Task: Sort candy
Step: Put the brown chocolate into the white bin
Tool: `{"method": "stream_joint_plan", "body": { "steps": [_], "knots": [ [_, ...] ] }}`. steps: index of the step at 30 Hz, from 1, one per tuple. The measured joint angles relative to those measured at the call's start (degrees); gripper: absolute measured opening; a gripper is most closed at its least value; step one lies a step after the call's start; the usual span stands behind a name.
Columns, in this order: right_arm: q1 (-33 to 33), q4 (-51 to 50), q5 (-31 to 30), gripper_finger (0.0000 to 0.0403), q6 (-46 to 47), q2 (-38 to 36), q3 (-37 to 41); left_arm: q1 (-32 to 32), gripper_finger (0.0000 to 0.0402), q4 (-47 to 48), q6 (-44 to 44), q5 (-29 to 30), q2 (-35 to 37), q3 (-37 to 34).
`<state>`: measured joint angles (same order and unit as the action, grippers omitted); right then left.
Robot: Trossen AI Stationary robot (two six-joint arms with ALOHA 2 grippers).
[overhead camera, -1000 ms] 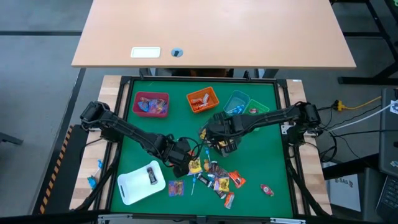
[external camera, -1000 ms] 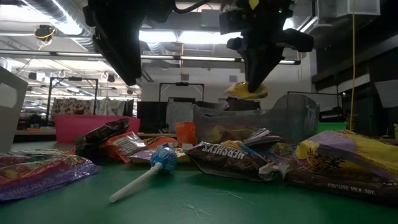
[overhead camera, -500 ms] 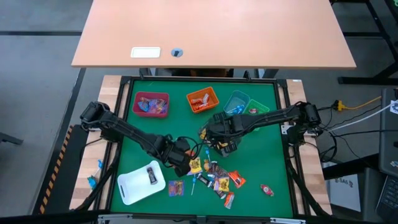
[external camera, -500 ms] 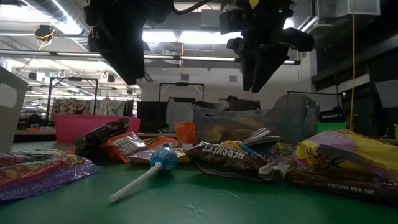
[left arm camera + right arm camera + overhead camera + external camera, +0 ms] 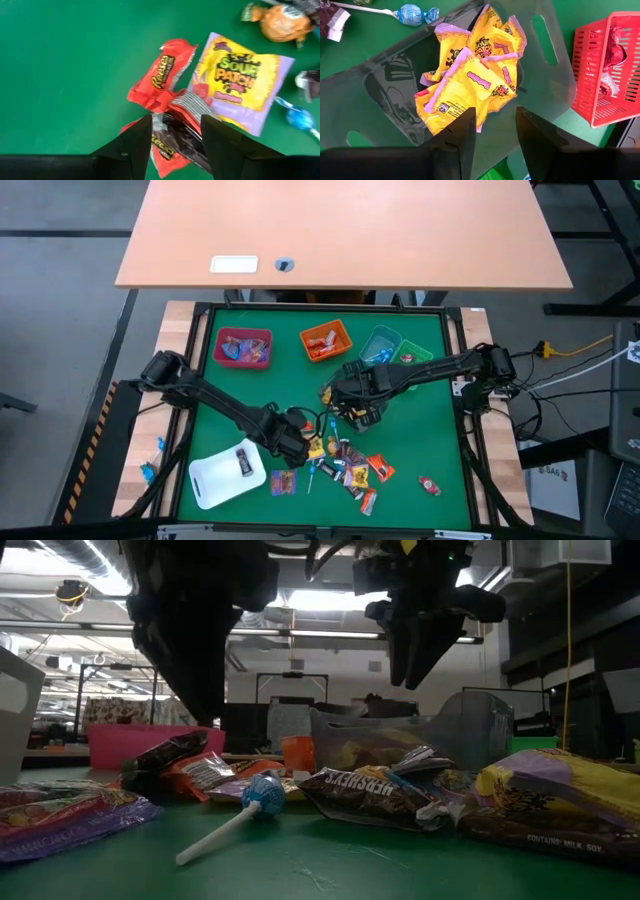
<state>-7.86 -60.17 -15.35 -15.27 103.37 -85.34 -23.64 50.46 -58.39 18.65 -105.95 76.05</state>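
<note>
Right gripper [image 5: 492, 135] hangs empty, fingers apart, above the clear plastic bin [image 5: 555, 90] mid-mat, while left gripper [image 5: 175, 132], fingers parted, should straddle the dark-striped candy packet [image 5: 187, 107] squarely well back from the front edge.

Both tools, left [image 5: 298, 446] and right [image 5: 358, 415], hang spread, empty.

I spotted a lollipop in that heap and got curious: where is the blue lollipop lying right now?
The blue lollipop lies on the green mat at the front of the low view, its white stick pointing toward the camera, just left of the brown Hershey's packet.
</note>
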Motion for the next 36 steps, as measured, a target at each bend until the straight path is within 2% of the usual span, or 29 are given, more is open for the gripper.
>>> {"method": "stream_joint_plan", "body": {
  "steps": [11, 20, 25, 34, 36],
  "knots": [
    [0.00, 0.03, 0.02, 0.0138, 0.00, 0.00, -0.02, 0.30, 0.0158, 0.13, -0.20, 0.94, -1.81, -0.02],
    [0.00, 0.21, 0.02, 0.0138, 0.00, 0.00, 0.00, 0.37, 0.0150, -1.44, -3.04, 0.16, -1.86, -4.20],
    [0.00, 0.19, 0.02, 0.0138, 0.00, 0.00, -0.01, 0.37, 0.0111, -2.27, -2.96, 0.25, -1.86, -4.46],
    [0.00, 0.16, 0.02, 0.0138, 0.00, 0.00, 0.00, 0.37, 0.0010, -2.27, -2.58, 0.17, -1.86, -4.46],
    [0.00, 0.16, 0.02, 0.0138, 0.00, 0.00, 0.00, 0.37, 0.0004, -2.27, -2.58, 0.16, -1.86, -4.46]
  ]
}}
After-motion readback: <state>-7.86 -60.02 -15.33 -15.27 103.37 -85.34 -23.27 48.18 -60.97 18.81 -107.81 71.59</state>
